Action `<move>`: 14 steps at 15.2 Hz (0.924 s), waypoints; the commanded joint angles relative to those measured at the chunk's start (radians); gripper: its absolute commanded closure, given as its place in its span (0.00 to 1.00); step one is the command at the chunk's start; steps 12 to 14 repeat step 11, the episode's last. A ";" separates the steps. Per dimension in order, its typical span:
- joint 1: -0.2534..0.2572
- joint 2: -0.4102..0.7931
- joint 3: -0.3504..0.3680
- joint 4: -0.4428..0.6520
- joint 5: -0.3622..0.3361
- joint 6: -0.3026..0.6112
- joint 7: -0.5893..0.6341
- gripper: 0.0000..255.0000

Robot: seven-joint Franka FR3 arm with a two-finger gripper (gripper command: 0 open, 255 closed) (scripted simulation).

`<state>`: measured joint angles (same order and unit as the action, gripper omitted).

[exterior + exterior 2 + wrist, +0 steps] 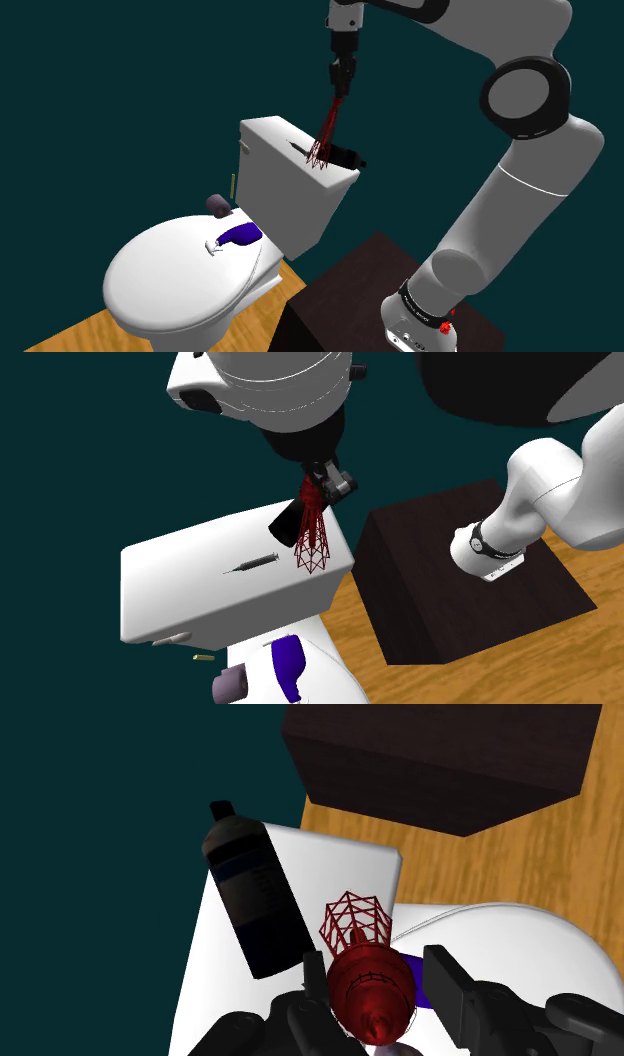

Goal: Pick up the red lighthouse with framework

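Over the toilet tank (290,190): gripper (340,92) is clamped on the tip of the red lighthouse (327,135). The open lattice body hangs slanted below it, with the base down at lid level near the tank's front edge. Cannot tell whether the base touches the lid or sits just above it.

Wrist view: the lighthouse's solid red cap (370,989) sits between the two fingers and the wire frame points away toward the tank lid (340,874). One finger (312,979) is hard against the cap. The other looks to have a sliver of gap, though the tilted hang says it's gripped.

Second exterior view: gripper (318,480) comes down from the top and the lighthouse (312,537) is at the lid's right end, toward the stand (470,572).

- Black bottle (255,904) lies on its side on the lid, just beside the lighthouse base and on its far side in the shoulder view.
- Thin dark pen-like item (252,564) lies flat on the lid, left of the lighthouse in the second exterior view.
- Purple bottle (240,236) lies on the closed toilet seat lid (170,280), well apart from the lighthouse.
- Small mauve cylinder (218,204) sits on the seat lid by the tank's left side in the shoulder view.
- Wood floor (90,335) runs under the toilet, with a plain dark teal backdrop behind.
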<state>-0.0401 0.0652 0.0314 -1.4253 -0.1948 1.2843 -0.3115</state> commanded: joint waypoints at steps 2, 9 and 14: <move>0.002 0.021 0.001 0.073 -0.003 -0.052 -0.008 1.00; 0.007 0.083 0.002 0.258 -0.015 -0.173 -0.029 1.00; 0.007 0.085 0.002 0.262 -0.015 -0.175 -0.029 1.00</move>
